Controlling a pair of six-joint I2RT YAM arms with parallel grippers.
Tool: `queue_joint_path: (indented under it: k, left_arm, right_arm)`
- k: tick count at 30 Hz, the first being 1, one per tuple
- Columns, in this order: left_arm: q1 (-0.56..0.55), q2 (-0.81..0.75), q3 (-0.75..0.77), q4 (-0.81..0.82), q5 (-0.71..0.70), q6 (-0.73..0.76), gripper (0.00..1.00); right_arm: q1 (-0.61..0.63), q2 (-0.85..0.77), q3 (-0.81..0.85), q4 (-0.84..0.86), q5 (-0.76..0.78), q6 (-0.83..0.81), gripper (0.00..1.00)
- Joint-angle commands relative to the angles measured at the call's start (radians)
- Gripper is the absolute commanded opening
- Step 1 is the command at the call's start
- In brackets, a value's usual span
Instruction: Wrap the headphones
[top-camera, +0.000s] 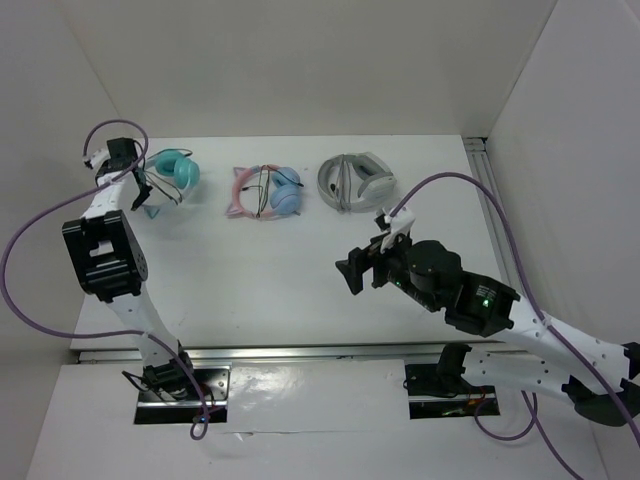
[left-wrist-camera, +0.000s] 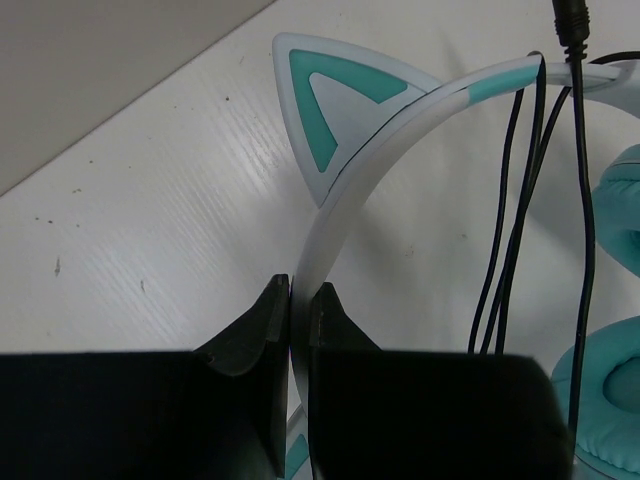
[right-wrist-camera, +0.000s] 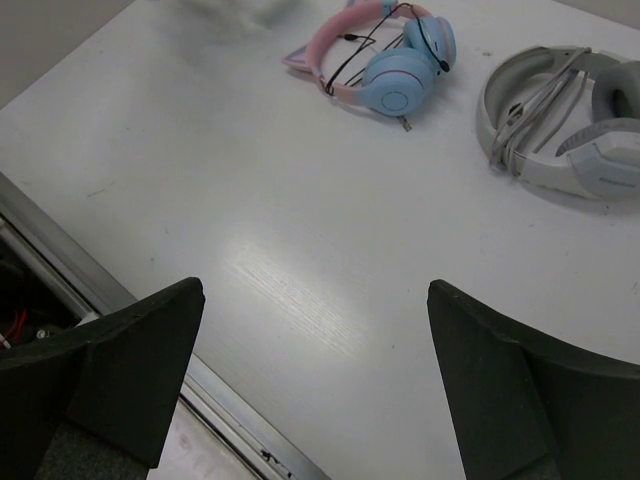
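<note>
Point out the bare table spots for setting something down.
Bare: the stretch between the headphone row and the front rail, left of the right arm. Crowded: the row, teal headphones clamped in the left jaws, pink-and-blue pair, grey-and-white pair.

No legible text, brand, number or label in any view. The teal headphones (left-wrist-camera: 340, 200) show plain colour blocks on the band and cat ear, no print. On the pink-and-blue headphones (right-wrist-camera: 395, 85) and the grey-and-white headphones (right-wrist-camera: 610, 160), upper right of the right wrist view, any marking may be too small to resolve. The green dot on the right arm (top-camera: 487, 297), lower right of the top view, is a light with no characters.
</note>
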Motion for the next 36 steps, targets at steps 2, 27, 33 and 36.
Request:
queue_joint_path:
  k: [2,27,33,36]
  left_arm:
    - [0.019,-0.006,-0.060,0.257,0.095,0.009,0.00]
    - [0.004,0.305,0.227,0.329,0.356,0.376,0.00]
    - [0.029,0.305,0.187,0.306,0.323,0.366,0.00]
    - [0.053,0.314,0.161,0.306,0.323,0.353,0.00]
  right_arm:
    - [0.017,-0.001,-0.026,0.043,-0.020,0.011,1.00]
    - [0.026,-0.001,-0.066,0.025,0.003,0.011,1.00]
    - [0.035,-0.001,-0.066,0.025,-0.007,0.011,1.00]
    - [0.035,-0.010,-0.066,0.025,-0.007,0.011,1.00]
